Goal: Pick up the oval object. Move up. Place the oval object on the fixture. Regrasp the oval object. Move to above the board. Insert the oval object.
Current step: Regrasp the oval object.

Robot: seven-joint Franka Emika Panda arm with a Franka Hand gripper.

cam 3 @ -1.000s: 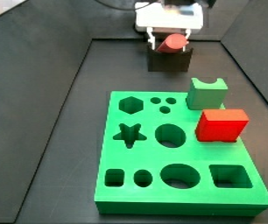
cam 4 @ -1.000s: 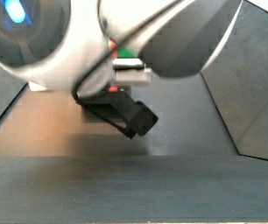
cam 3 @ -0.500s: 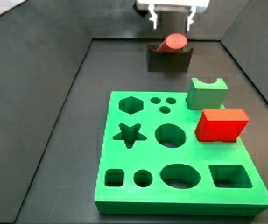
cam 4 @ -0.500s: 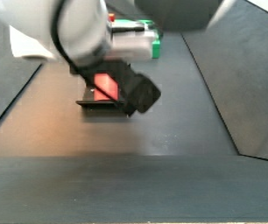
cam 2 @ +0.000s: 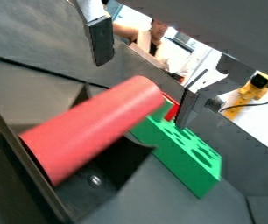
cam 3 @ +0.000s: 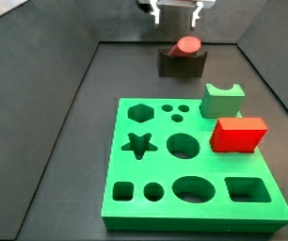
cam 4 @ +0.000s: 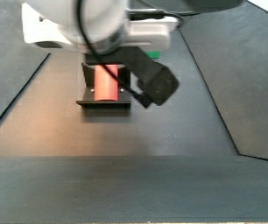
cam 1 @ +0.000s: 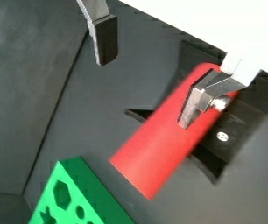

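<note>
While your claw (cam 3: 173,11) hung above the far end of the surface with its fingers (cam 1: 102,37) spread apart and nothing between them, the oval object (cam 1: 169,136) lay cradled in the notch of the fixture (cam 3: 181,64), free of both pads in both wrist views. You could see the silver plates standing to either side of the salmon-red peg, clear of it, with one plate closer to its flank than the other. Nearer the camera in a side view sat the board (cam 3: 195,166), with a light green notched block (cam 3: 223,100) and a red cube (cam 3: 240,134) resting along its edge, well apart from the fixture. By my reading, the placing step was done and the regrasp was what came next. The risk lay in that uneven spacing: had you come down off-centre, one finger would have met the peg before its partner and rolled or nudged it in the notch, so the grip would have closed skewed. A skewed hold would then have spoiled alignment with the oval hole (cam 3: 184,144), and the peg could have jammed on its rim.
</note>
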